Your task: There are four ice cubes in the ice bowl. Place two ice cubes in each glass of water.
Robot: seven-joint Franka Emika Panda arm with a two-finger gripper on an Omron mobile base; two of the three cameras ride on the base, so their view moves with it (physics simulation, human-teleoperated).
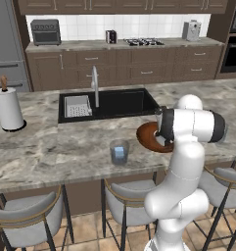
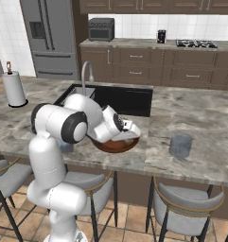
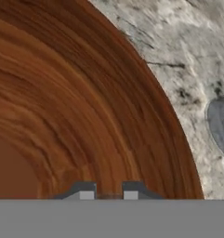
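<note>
The reddish-brown ice bowl (image 1: 145, 135) (image 2: 116, 144) sits on the island counter just in front of the sink. My gripper (image 2: 134, 129) (image 3: 108, 194) reaches down into it, and the hand view looks along its wood-grain inside (image 3: 85, 102). The two fingertips (image 3: 87, 194) stand close together with a narrow gap; I cannot make out an ice cube between them. One glass of water (image 1: 119, 151) stands left of the bowl with a pale blue ice cube (image 1: 120, 155) in it. The other glass (image 2: 180, 145) (image 3: 221, 123) stands to the bowl's right. No loose cubes show in the bowl.
A black sink (image 1: 114, 104) with a tall faucet (image 1: 95, 86) lies behind the bowl. A white paper-towel roll (image 1: 9, 108) stands at the counter's far left. Stools (image 1: 26, 223) line the near edge of the island. My own arm hides part of the bowl.
</note>
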